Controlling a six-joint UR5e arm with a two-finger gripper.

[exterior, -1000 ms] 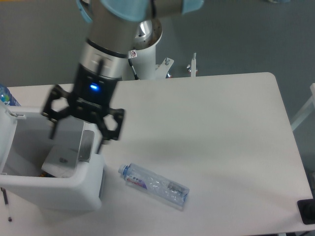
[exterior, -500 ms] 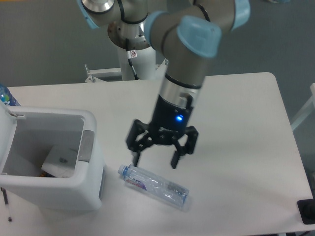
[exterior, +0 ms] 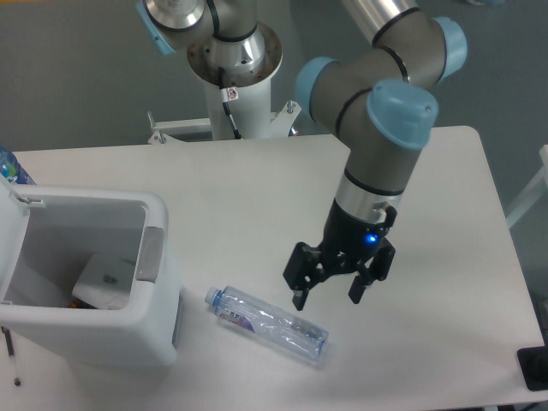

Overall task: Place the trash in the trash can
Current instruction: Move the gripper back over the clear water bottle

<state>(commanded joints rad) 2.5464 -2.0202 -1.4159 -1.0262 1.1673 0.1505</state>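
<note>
one crushed clear bottle lies on the counter, one trash can stands open, and one darker blue bottle shows at the edge.

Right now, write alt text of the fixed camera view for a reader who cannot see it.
A robot arm's open gripper hovers just above and right of a crushed clear water bottle lying on a white table. At left stands an open white trash can with something white inside.

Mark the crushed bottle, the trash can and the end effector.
crushed bottle (exterior: 267, 321): fixed camera, middle of its clear body.
trash can (exterior: 151, 254): fixed camera, grey latch tab on the rim.
end effector (exterior: 326, 298): fixed camera, midway between the open fingertips.
</note>
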